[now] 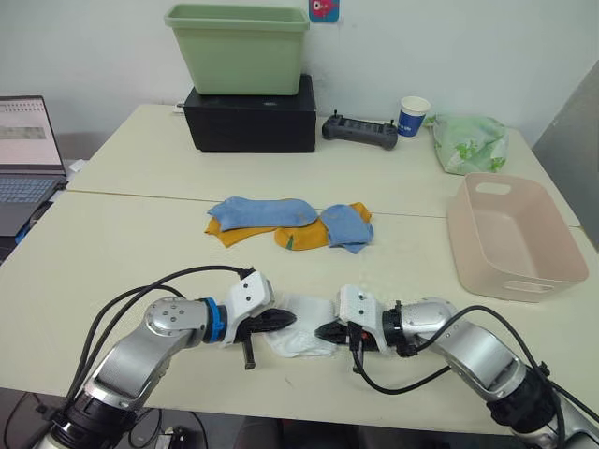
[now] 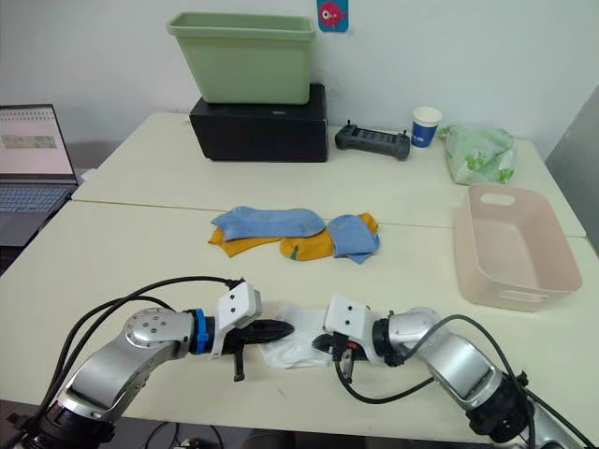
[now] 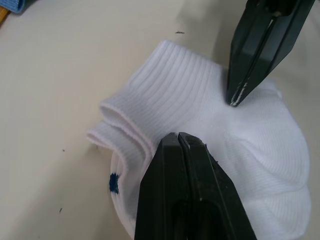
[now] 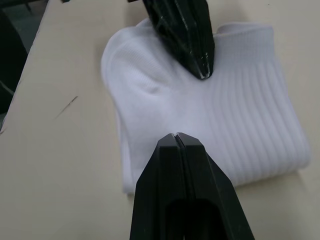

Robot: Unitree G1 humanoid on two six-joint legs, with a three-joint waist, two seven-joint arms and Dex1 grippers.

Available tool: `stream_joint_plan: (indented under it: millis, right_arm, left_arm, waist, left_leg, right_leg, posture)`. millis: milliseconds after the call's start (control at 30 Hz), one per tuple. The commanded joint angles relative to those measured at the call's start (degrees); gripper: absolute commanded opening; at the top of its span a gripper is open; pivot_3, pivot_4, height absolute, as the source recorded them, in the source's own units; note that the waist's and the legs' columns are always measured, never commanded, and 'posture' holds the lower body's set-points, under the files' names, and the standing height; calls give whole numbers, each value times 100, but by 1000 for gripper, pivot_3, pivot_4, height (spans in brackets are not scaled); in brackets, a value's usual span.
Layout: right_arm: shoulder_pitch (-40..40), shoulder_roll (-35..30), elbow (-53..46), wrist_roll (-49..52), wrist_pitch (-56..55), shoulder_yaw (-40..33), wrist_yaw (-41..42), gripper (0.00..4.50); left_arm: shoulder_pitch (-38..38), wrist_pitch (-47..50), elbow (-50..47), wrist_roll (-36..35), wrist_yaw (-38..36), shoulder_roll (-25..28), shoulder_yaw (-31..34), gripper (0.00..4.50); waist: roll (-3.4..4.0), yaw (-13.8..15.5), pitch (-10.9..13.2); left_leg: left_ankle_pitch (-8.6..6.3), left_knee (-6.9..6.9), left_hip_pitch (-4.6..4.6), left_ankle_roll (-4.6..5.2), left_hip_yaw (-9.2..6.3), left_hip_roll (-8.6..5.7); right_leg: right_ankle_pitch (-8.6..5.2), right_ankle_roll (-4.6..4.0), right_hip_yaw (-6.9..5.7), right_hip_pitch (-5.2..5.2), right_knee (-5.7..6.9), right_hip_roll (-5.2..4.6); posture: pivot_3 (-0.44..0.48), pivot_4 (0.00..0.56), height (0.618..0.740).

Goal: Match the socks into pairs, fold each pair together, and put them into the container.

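A white pair of socks lies stacked near the table's front edge, with a small dark mark on the lower one. My left gripper is shut, its tip resting on the pair from the left, no fabric between the fingers. From the right, my right gripper is also shut and touches the same pair. Mid-table lie two light blue socks over two mustard orange socks. The pale pink container stands empty at the right.
At the back, a light green tub stands on a black box. To its right are a black controller, a paper cup and a green-patterned plastic bag. A laptop sits at the far left.
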Motion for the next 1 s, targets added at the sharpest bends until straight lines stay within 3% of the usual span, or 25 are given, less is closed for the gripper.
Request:
stream_joint_plan:
  millis: [33, 300, 467, 633, 733, 1000]
  right_arm:
    - [250, -348, -365, -123, -135, -111, 169, 17]
    - [348, -186, -918, 447, 333, -1082, -140, 17]
    - [609, -82, -894, 120, 453, -1451, -837, 17]
    - [261, 350, -914, 1325, 2429, -1938, -840, 17]
    - [66, 679, -595, 1780, 3320, -2318, -1021, 627]
    - [-198, 1700, -302, 2528, 5343, -2980, -1494, 3468]
  left_arm:
    - [131, -424, 181, 233, -28, 148, 185, 0]
    - [-456, 240, -645, -599, -377, 190, 464, 0]
    - [-185, -125, -337, -156, -476, 348, 241, 0]
    - [-9, -568, 185, 217, -696, 445, 60, 0]
    - [143, -781, 385, 419, -790, 515, -22, 0]
    - [310, -904, 351, 466, -802, 528, -10, 0]
  waist:
    - [2, -1, -1]
    - [0, 2, 0]
    - [1, -17, 1]
    - [1, -6, 1]
    - [0, 2, 0]
    - [9, -16, -6]
  left_leg:
    - [0, 0, 2, 0, 0, 0]
    - [0, 1, -3, -1, -1, -1]
    - [1, 0, -1, -1, 1, 0]
    - [1, 0, 3, -1, 1, 0]
    - [1, 1, 1, -1, 5, -1]
    - [0, -2, 3, 1, 6, 1]
  right_leg:
    - [0, 0, 0, 2, 0, 0]
    - [0, 0, -3, 2, 3, 0]
    - [0, 1, 1, 1, 1, 0]
    - [1, -2, 2, -1, 11, 5]
    - [1, -2, 2, 0, 7, 1]
    - [1, -2, 4, -1, 8, 3]
  posture:
    - [0, 150, 696]
    - [0, 150, 696]
    - [0, 150, 696]
    - [0, 150, 696]
    - [0, 150, 696]
    - [0, 150, 696]
